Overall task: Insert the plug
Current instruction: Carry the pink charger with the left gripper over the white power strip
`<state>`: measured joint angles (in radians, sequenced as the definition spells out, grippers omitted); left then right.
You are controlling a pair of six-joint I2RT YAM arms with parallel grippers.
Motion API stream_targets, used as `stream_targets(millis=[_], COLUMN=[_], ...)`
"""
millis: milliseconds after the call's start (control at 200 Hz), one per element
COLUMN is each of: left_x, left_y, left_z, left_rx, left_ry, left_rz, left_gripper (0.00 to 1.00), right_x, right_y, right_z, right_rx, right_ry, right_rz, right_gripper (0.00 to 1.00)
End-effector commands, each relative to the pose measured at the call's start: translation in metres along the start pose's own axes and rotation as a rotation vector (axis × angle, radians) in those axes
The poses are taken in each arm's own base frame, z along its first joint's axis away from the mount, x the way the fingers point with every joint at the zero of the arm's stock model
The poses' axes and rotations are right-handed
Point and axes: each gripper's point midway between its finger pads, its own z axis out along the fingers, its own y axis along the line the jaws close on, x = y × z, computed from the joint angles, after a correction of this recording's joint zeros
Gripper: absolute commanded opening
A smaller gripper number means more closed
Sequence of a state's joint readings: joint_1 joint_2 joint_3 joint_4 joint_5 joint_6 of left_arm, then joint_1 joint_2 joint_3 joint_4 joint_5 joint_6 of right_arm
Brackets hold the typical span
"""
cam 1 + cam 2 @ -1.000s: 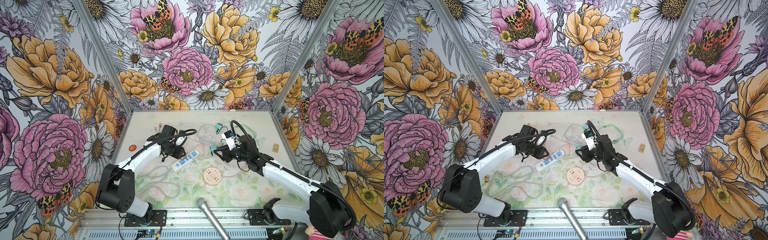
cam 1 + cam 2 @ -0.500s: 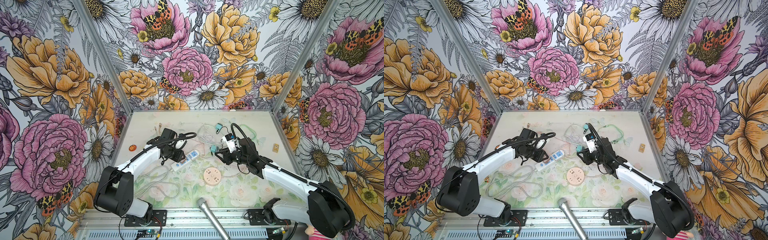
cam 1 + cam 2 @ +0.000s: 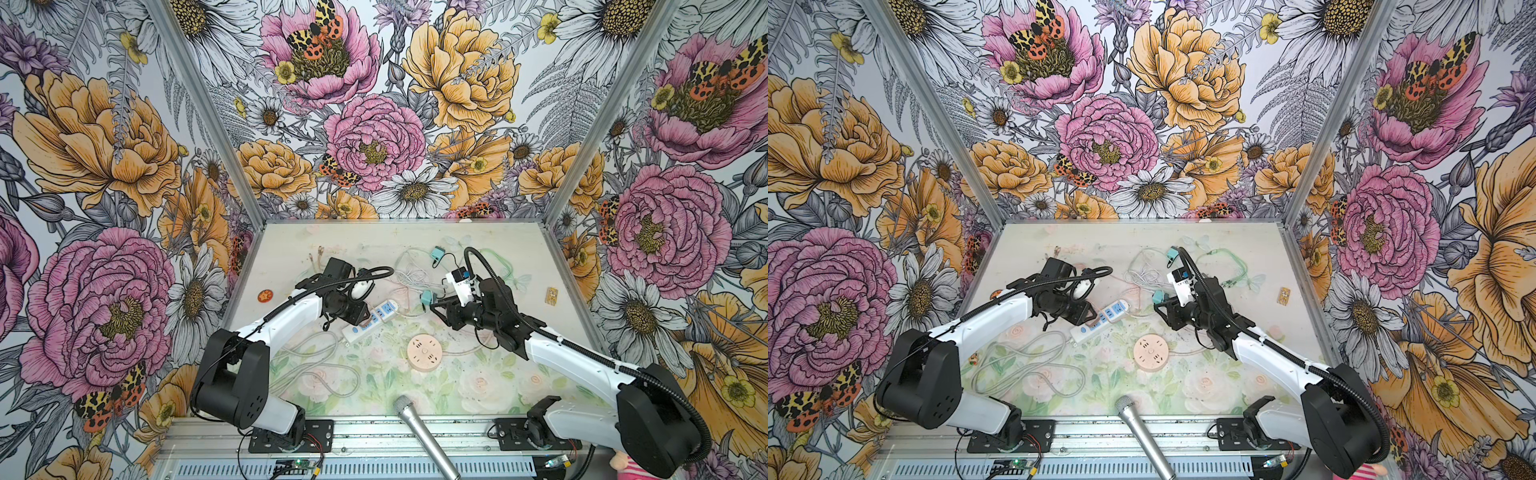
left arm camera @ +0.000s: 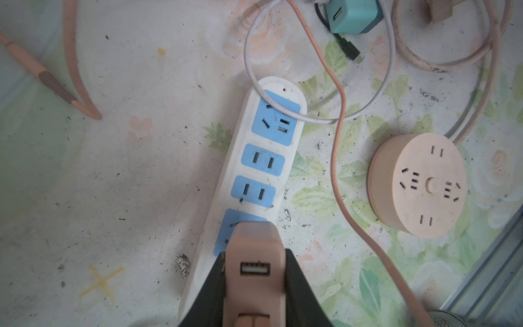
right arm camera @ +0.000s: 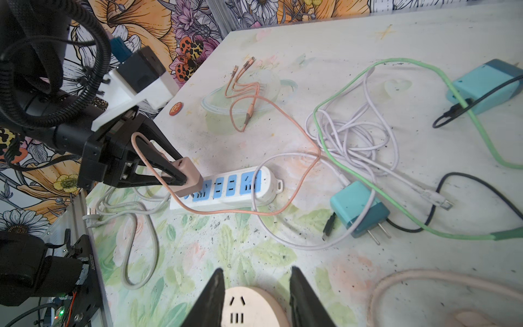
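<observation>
Since the earlier frames my left arm has barely moved; it was already over the strip. The right one has barely budged, jaws a bit narrower.

In both top views the left gripper [image 3: 360,313] [image 3: 1086,311] is parked over the cord end of the white power strip [image 3: 372,319], which lies on the table between the two arms. Its fingers hide the load from up here. The right gripper [image 3: 435,308] hangs near a teal charger [image 3: 427,297], apart from the strip, with the round socket hub [image 3: 424,353] close by on the table.

Left wrist: the pincer is pinching the pink charger plug [image 4: 252,240] by its sides, USB port facing the camera. It covers the last blue outlet on the strip [image 4: 263,167], and the other three outlets are bare.

Right wrist is the best angle. The plug [image 5: 189,181] sits on that end outlet but tilted, with a sliver of dark showing under its body. I'd say the prongs are at the slots and not home yet; how deep, I can't tell. The right pincer [image 5: 256,271] is spread and empty, with the hub [image 5: 249,308] below it. Pick-up and line-up look done to me. What's left is squaring the plug up, pushing it flush, then letting go.
</observation>
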<state>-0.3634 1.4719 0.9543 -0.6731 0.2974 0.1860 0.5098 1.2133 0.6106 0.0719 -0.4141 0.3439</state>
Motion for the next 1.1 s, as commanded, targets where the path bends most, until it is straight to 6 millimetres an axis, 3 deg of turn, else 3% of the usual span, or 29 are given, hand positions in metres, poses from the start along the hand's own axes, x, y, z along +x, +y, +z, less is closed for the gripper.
stream_targets(millis=[0,525,906,1096], left_x=[-0.001,0.005,0.02,0.025], left_y=[0.007,0.007,-0.005,0.006], left_z=[0.003,0.016,0.001,0.005], left_rx=[-0.032,-0.029,-0.015,-0.042], left_ry=[-0.009,-0.011,0.041,0.077], left_rz=[0.019,0.025,0.065,0.062], left_gripper=[0.0,0.0,0.0,0.0], right_x=[-0.013,-0.009,-0.01,-0.009], right_y=[0.004,0.002,0.004,0.005], right_z=[-0.006,-0.007,-0.008,-0.01], right_rx=[-0.005,-0.003,-0.018,-0.017], right_ry=[-0.062,-0.073,-0.097,-0.102], right_rz=[-0.02,-0.021,-0.006,-0.005], right_gripper=[0.39,0.38,0.38,0.38])
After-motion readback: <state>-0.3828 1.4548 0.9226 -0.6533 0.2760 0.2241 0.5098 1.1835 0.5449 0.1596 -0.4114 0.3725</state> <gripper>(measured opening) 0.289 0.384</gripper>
